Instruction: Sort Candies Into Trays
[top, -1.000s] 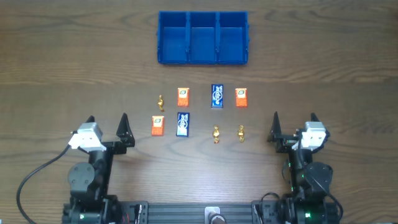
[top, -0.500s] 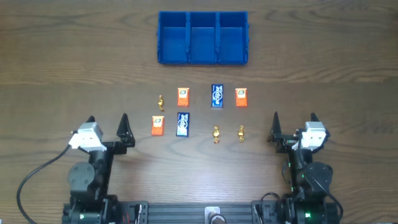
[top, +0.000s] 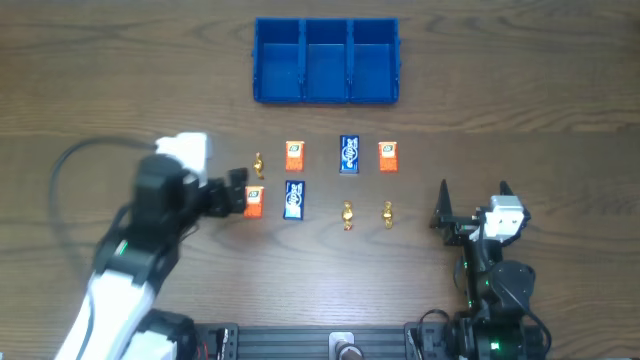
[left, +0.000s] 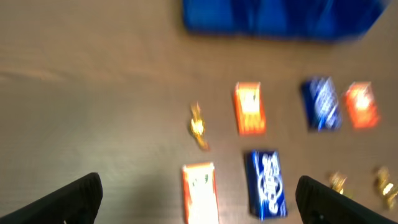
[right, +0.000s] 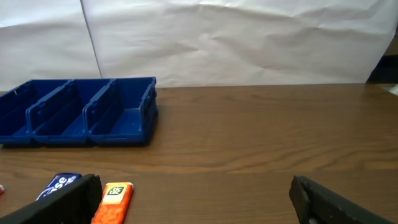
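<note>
- The blue tray (top: 326, 96), three compartments side by side, sits near the table's (top: 560, 90) far edge, about midway along it
- Eight sweets lie loose between the tray and the arms: three orange candies (top: 294, 155), two blue candies (top: 349, 154) and three gold candies (top: 348, 215)
- The left gripper (top: 236, 194) hangs with its fingers spread wide and holds nothing; the leftmost orange candy (left: 200, 196) lies between them in the left wrist view
- The right gripper (top: 473, 187) sits near the front edge toward the right corner, its fingers wide apart and holding nothing
</note>
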